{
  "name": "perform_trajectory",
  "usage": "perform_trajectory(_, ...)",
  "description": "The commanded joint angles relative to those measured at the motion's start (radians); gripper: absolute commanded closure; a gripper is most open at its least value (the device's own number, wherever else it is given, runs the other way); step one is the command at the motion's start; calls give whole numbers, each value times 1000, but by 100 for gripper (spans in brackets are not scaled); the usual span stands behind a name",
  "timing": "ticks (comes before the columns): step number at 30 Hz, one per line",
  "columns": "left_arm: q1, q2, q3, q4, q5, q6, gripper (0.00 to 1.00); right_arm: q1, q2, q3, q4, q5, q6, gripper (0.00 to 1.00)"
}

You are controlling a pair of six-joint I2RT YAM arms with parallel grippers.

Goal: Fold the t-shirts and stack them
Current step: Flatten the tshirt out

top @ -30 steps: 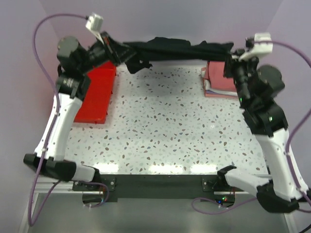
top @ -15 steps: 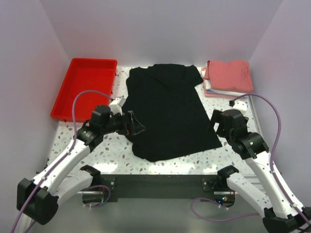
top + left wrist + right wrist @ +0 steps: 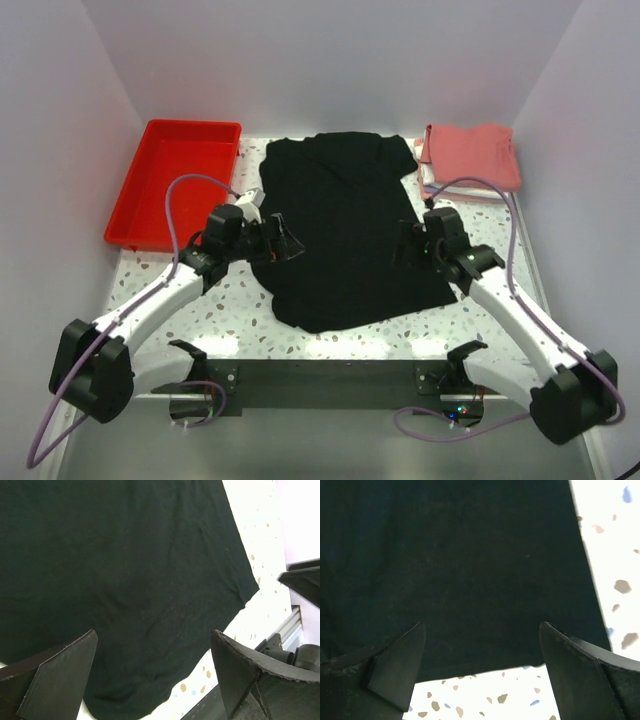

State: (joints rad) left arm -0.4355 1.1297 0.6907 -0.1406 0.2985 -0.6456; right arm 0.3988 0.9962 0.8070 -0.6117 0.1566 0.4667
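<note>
both white-and-black arms reach inward; black two-finger left gripper (image 3: pixel 287 245) points toward 3 o'clock, right gripper (image 3: pixel 403 246) toward 9 o'clock, jaws spread wide.

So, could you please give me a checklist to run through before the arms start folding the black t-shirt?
1. Black t-shirt lies spread on the table: ok.
2. Its sleeves laid flat: cannot tell.
3. Left jaws open, empty, over the shirt's left side: ok.
4. Right jaws open, empty, over its right side: ok.
5. Folded stack apart from the black cloth: cannot tell; they nearly meet.
6. Red tray clear of the shirt: ok.
</note>
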Motion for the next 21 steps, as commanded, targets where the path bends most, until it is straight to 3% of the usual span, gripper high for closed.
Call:
perform_trajectory(1,-23,73,-8,196,76,-45,0,0,117,11,154,-72,-17,1)
perform_trajectory(10,-62,284,-22,223,11,-37,0,2,410,60,239,-54,-16,1)
perform_trajectory(17,-62,467,59,234,-1,-17,0,0,444,37,250,-35,-19,1)
perform_trajectory(21,-60,615,174,201,-84,38,0,-2,441,29,245,-22,-36,1)
